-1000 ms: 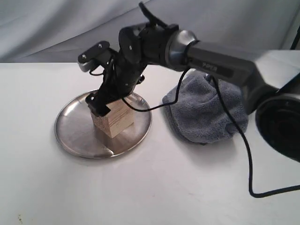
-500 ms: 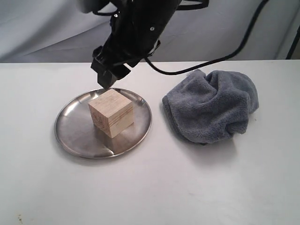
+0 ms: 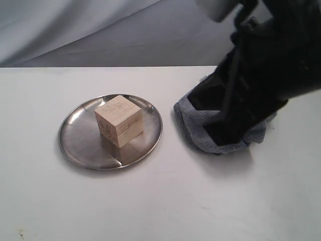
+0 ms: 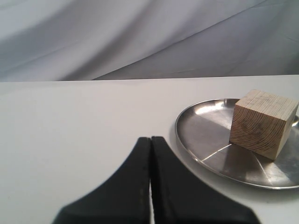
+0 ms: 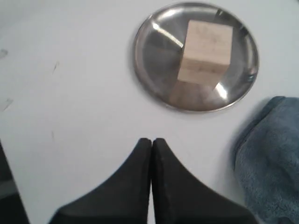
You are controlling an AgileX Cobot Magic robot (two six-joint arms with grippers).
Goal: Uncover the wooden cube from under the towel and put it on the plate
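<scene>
white table, creased grey backdrop behind it

No writing, label, brand, number or sign could be read in any view. The wooden cube showed only grain lines and ring marks, and the plate was plain shiny metal. The dark arm at the upper right of the exterior view was too blurred for any marking to be made out.
</scene>
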